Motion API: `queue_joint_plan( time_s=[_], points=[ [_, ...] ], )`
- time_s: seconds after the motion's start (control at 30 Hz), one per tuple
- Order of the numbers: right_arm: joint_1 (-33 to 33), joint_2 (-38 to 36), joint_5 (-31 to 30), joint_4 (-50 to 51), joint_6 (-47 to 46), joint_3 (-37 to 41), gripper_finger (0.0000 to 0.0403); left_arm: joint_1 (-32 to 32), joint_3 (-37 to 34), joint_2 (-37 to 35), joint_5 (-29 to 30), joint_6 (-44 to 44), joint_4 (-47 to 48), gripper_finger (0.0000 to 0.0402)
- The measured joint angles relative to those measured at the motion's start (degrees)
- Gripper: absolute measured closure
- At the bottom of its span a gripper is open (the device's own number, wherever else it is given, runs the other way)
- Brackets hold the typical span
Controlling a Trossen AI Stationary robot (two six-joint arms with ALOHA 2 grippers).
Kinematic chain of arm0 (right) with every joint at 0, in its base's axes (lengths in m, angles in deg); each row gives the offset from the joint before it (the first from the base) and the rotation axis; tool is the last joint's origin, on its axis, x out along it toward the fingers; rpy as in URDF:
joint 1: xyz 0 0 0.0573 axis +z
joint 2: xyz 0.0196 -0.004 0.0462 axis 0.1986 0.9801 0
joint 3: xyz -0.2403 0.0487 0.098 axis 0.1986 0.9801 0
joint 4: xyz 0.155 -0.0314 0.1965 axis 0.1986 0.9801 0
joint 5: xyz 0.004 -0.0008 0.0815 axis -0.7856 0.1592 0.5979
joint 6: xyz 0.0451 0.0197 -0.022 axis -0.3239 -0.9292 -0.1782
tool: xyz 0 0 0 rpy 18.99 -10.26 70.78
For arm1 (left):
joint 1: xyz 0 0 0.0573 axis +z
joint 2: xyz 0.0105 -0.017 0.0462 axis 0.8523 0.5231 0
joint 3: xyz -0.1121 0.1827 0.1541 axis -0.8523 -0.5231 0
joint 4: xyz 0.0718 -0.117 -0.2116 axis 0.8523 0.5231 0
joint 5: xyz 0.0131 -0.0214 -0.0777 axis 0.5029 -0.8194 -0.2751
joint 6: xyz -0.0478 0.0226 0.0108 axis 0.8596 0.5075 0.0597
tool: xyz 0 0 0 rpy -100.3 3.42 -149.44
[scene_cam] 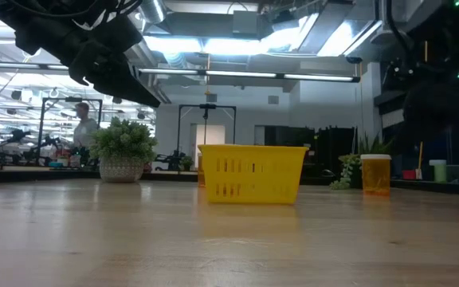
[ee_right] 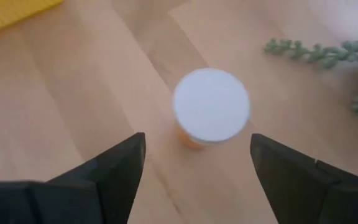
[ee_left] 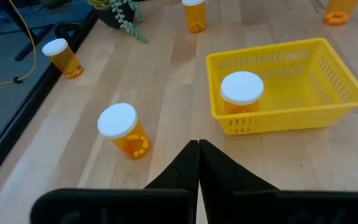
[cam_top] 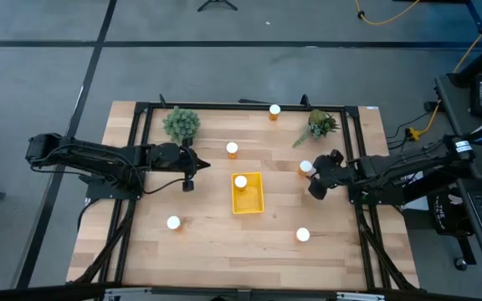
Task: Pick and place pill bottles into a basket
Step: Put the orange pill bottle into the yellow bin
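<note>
We log one upright pill bottle (ee_right: 211, 107) at the basket's (cam_top: 248, 203) three o'clock, just ahead of our spread right pincer (ee_right: 197, 165) (left pincer (ee_left: 198, 163) pressed together, farther off).

Basket (ee_left: 328, 93): bright yellow, slotted walls. Pill bottles (ee_left: 124, 130): translucent orange, white caps. Tabletop (cam_top: 207, 242): pale wood grain. Plants (cam_top: 181, 124): green. Claws (ee_right: 197, 177): black.
</note>
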Motion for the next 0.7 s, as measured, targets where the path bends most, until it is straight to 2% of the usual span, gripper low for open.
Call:
queue_joint_plan(
  time_s=[0.33, 0.7],
  points=[
    [0.0, 0.6, -1.1, -0.7, -2.2, 0.2, 0.0111, 0.0, 0.0, 0.0, 0.0, 0.0, 0.0, 0.0398],
    [0.0, 5.1, -3.4, -4.4, -3.4, 0.2, 0.0111, 0.0, 0.0, 0.0, 0.0, 0.0, 0.0, 0.0398]
  ],
)
